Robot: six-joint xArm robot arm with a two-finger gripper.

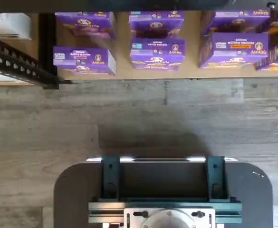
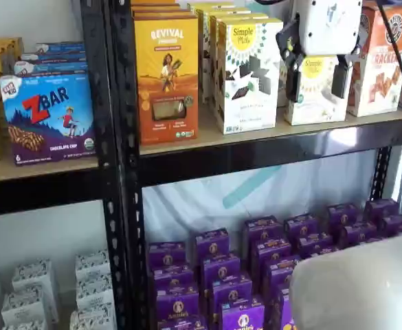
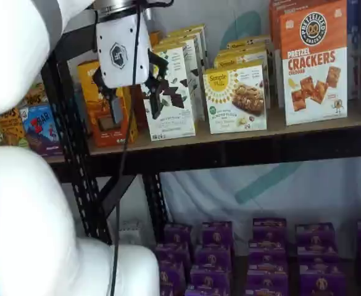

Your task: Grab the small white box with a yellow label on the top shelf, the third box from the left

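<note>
The small white box has a round yellow logo and stands on the top shelf between a taller white box and an orange cracker box. It shows in both shelf views, with its cookie picture facing out. My gripper hangs in front of it, open, with a plain gap between the two black fingers and nothing held. In a shelf view the gripper is clearly out in front of the rack, apart from the box. The wrist view shows the fingers but not the box.
A tall white box with dark squares and an orange Revival box stand left of the target, and pretzel crackers stand right of it. Purple boxes fill the lower shelf. A black post divides the racks. A cable hangs from the gripper.
</note>
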